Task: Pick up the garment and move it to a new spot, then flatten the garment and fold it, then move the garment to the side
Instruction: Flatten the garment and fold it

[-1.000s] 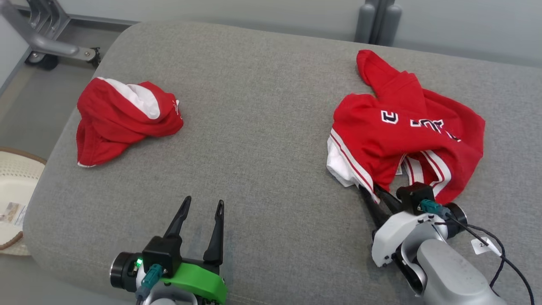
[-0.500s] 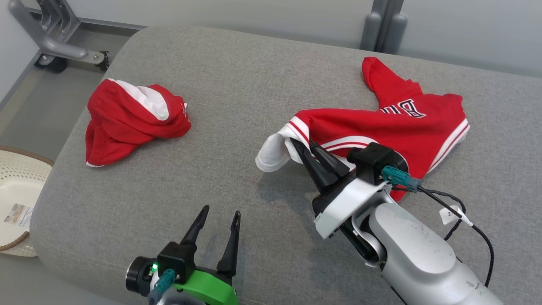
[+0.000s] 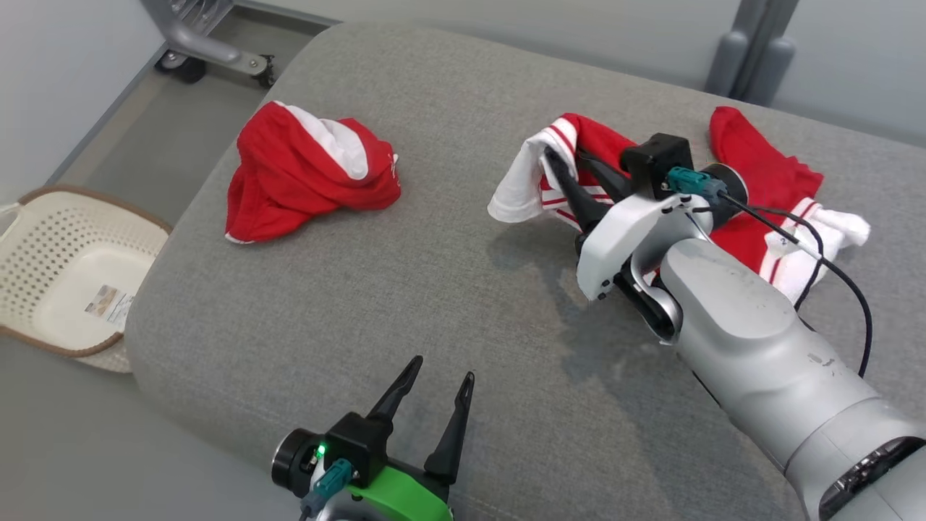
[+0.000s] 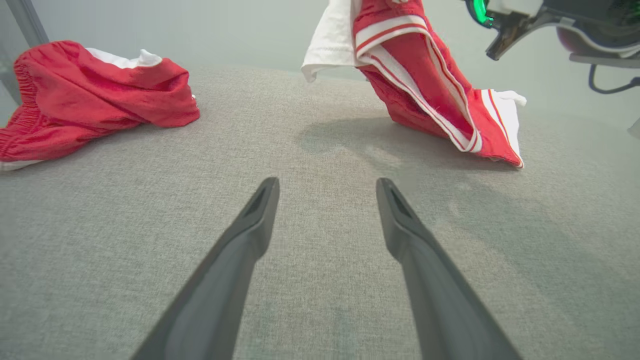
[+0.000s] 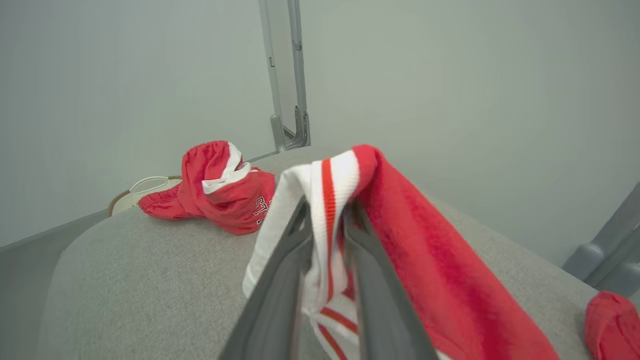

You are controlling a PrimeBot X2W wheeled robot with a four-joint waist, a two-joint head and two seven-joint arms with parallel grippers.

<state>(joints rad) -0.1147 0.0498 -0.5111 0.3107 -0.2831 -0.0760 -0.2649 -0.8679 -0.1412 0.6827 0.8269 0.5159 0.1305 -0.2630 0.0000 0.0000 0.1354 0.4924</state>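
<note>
**Red jersey pinched at its striped hem, partly raised off the grey cushion**
My right gripper has its fingers closed tight on the white-and-red trim of the red jersey, far right on the grey cushion; the rest of it trails on the cushion. It looks light, limp and stretchy, so a single pinch bunches it. I judge a second hold at another hem corner would spread it. My left gripper is spread wide and empty, near edge.
</note>
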